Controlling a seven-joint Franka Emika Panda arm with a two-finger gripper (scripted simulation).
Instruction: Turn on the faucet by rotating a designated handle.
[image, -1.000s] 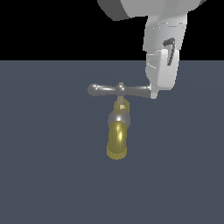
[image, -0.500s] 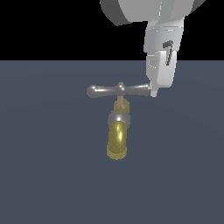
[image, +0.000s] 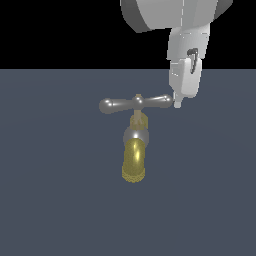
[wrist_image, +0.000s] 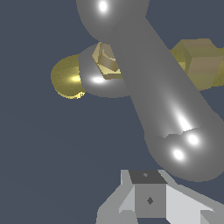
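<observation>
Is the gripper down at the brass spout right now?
No: in the exterior view the gripper sits at the knob on the exterior view's right end of the handle, well above the spout of the faucet.

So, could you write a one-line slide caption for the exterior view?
Tool tip at the handle's knob on the exterior view's right, above the brass spout.

Glossy grey handle (image: 135, 103), brass-yellow faucet (image: 134, 159), pale grey claw (image: 178, 103)

The arm (image: 170, 12) is cut off by the exterior view's top edge. The gripper (wrist_image: 151, 201) is cropped in the wrist view; finger spacing cannot be determined.
</observation>
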